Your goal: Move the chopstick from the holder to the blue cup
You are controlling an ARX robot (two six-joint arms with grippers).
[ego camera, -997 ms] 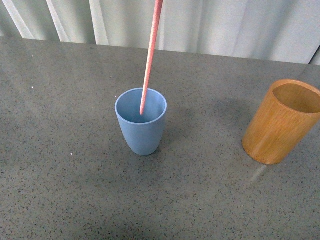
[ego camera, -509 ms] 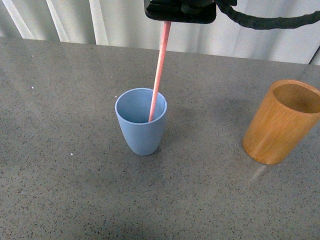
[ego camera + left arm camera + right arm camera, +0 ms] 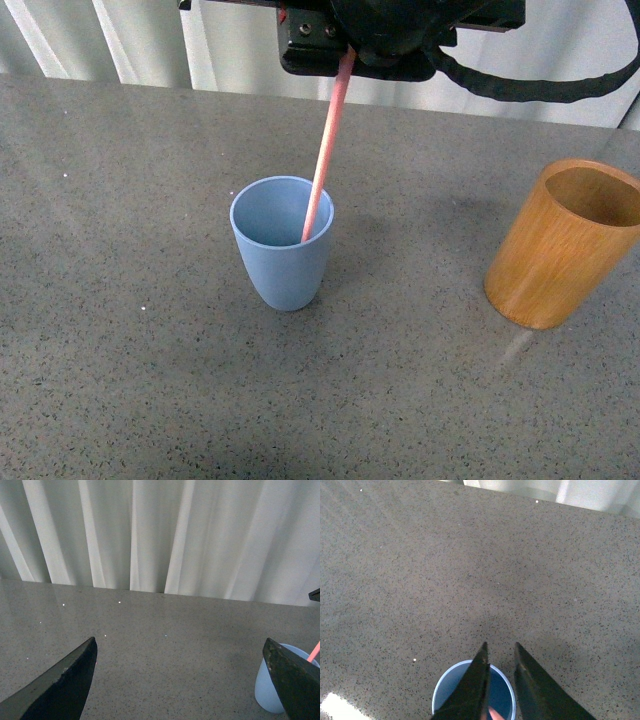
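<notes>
Holding: right gripper (image 3: 501, 680) had its jaws drawn narrow around the chopstick (image 3: 325, 150); a pink sliver showed between the fingertips (image 3: 480, 675) in the right wrist view.
Chopstick position: lower end was inside the blue cup (image 3: 283, 243), resting near the cup's right inner wall as seen from the front; upper end ran up into the gripper body at the top of the front view.
Long axis: near upright, tilted so the top leaned right and away from the cup's centre.
Key relation: cup mouth sat directly below the right gripper, so letting go would likely drop the stick against the rim, not outside it.
Left gripper (image 3: 185, 680): jaws spread wide, nothing between them, off to the side with the cup at the edge of its view.
Holder (image 3: 565, 245): stood well apart to the right of the cup, no sticks visible in it.
Nearer arm: right, by a clear margin.
Risk: tilt might tip the light cup on release.
</notes>
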